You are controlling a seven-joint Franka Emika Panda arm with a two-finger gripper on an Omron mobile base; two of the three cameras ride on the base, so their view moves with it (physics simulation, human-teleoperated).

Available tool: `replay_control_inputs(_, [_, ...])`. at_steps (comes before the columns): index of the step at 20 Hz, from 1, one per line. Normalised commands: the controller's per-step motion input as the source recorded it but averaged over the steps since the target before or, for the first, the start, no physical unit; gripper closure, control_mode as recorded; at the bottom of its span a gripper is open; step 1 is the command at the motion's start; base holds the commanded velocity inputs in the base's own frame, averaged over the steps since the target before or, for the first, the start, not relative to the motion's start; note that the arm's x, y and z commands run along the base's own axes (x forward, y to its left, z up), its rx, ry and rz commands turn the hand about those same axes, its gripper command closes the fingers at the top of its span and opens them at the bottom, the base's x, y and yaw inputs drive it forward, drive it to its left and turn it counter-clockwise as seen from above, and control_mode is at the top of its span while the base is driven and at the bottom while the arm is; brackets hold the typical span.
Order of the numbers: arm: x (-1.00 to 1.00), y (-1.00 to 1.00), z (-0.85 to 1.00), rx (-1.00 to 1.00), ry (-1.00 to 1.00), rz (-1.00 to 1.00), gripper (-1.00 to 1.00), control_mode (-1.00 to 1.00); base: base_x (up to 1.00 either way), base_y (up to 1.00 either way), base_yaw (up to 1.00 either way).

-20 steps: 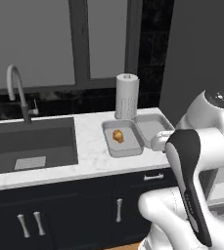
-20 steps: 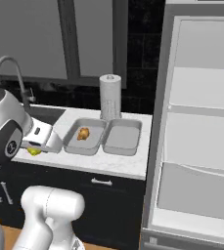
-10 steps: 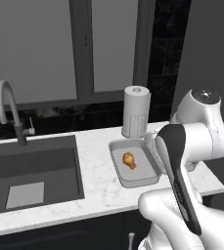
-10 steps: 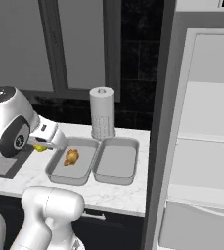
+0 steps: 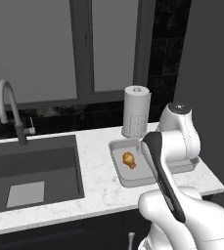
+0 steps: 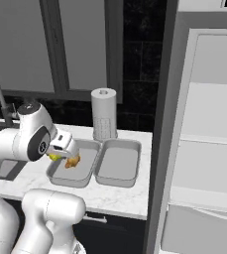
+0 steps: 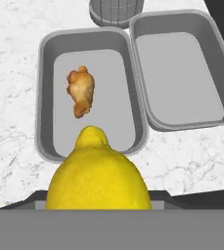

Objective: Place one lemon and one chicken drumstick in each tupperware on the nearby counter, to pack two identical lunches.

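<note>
My gripper [image 6: 59, 153] is shut on a bright yellow lemon [image 7: 98, 176], which bulges up at the bottom of the hand view and peeks out as a yellow spot [image 6: 53, 157] in the right base view. It hangs over the near end of the left tupperware [image 7: 45, 97], a grey tray that holds one orange-brown chicken drumstick [image 7: 81, 90]. The right tupperware [image 7: 182, 73] beside it has nothing in it. Both trays rest on the white marble counter [image 5: 99, 180]. In the left base view my arm hides the gripper; the drumstick [image 5: 129, 159] shows in its tray [image 5: 121, 171].
A paper towel roll [image 6: 104, 115] stands just behind the trays. The dark sink [image 5: 30, 166] with its faucet [image 5: 8, 112] lies to the left. An open fridge [image 6: 204, 149] rises close on the right of the counter.
Both base views have shifted and the counter looms larger, so the base has driven closer. The lemon stays in my gripper, now over the left tray's near end.
</note>
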Motion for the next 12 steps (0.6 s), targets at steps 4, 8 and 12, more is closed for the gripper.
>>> replay_control_inputs(4, [0.37,-0.06,-0.63,-0.04,0.06,-0.01,1.00,-1.00,0.00,0.00,0.00])
replay_control_inputs(8, [0.45,-0.02,-0.45,-0.02,0.05,-0.02,1.00,-1.00,0.00,0.00,0.00])
replay_control_inputs(12, [0.69,0.00,-0.32,0.00,0.01,0.00,1.00,-1.00,0.00,0.00,0.00])
